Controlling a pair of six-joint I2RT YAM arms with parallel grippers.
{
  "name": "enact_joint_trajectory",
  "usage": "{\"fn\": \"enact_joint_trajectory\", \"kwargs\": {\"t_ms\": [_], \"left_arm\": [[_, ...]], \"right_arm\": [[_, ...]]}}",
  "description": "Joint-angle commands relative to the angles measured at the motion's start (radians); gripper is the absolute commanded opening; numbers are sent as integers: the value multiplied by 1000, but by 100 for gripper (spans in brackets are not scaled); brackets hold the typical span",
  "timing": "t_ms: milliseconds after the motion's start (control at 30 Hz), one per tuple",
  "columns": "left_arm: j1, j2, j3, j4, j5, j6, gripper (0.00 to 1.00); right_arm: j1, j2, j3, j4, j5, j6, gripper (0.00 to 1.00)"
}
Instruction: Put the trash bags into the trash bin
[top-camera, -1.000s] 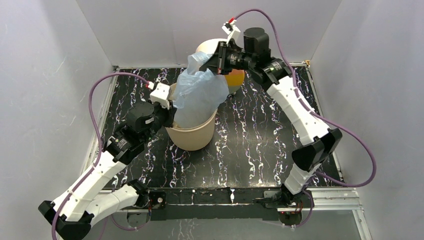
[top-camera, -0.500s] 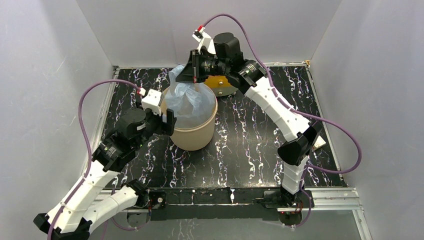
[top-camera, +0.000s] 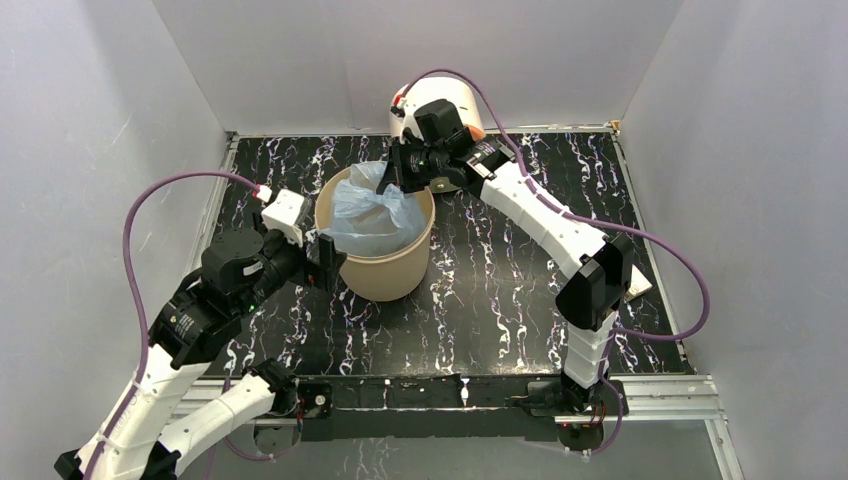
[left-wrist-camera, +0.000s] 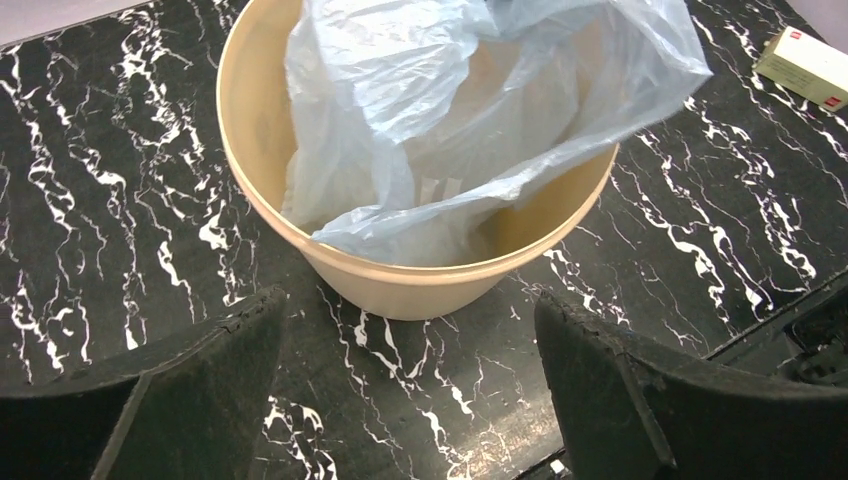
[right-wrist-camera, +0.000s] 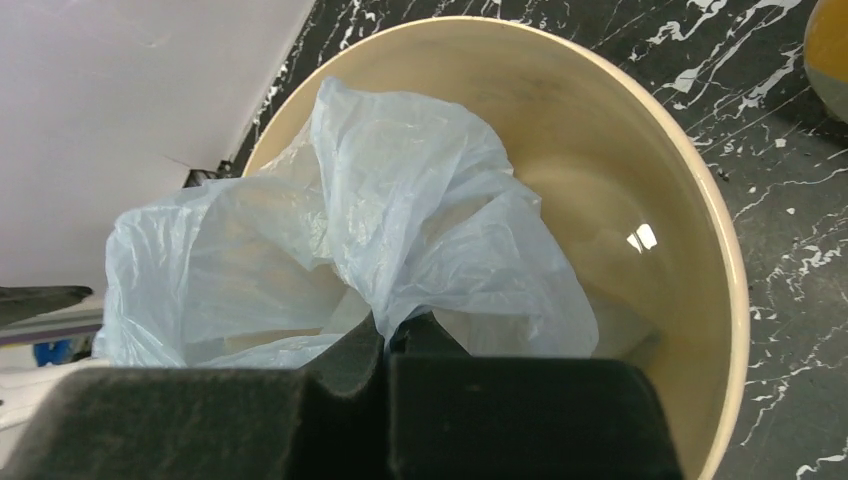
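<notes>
Over trash bin (top-camera: 385, 275), right fingers (right-wrist-camera: 340, 395) pinching trash bags (top-camera: 368, 215), left fingers (left-wrist-camera: 190, 390) wide

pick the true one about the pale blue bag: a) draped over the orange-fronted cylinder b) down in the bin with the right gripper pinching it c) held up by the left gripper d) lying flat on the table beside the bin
B: the trash bag sits bunched in the trash bin with the right gripper shut on a fold of it, while the left gripper is open beside the bin, holding nothing.
</notes>
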Motion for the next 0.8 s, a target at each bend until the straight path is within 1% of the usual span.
{"fn": "enact_joint_trajectory", "kwargs": {"t_ms": [0,100,200,267,333,467,567,700,767], "left_arm": [[5,9,40,-48,-89,-40,91],[5,57,81,-87,-215,-105,92],[6,112,118,-96,-324,-116,93],[5,131,142,-72,-367,-117,93],[5,154,178,-62,-379,-114,94],[5,199,202,-42,-323,-95,94],[5,210,182,-26,-205,-77,90],[6,225,163,1,-65,-65,72],[6,244,164,25,-29,-65,61]], "right_arm": [[30,-31,-11,6,44,-92,0],[79,-34,-81,21,94,-151,0],[105,-43,-188,82,242,-163,0],[107,-46,-221,105,381,-157,0],[107,-48,-224,109,465,-165,0],[111,-34,-189,97,505,-185,0],[116,-32,-152,76,513,-185,0],[117,-55,-114,70,499,-177,0],[116,-71,-100,79,470,-177,0]]}}
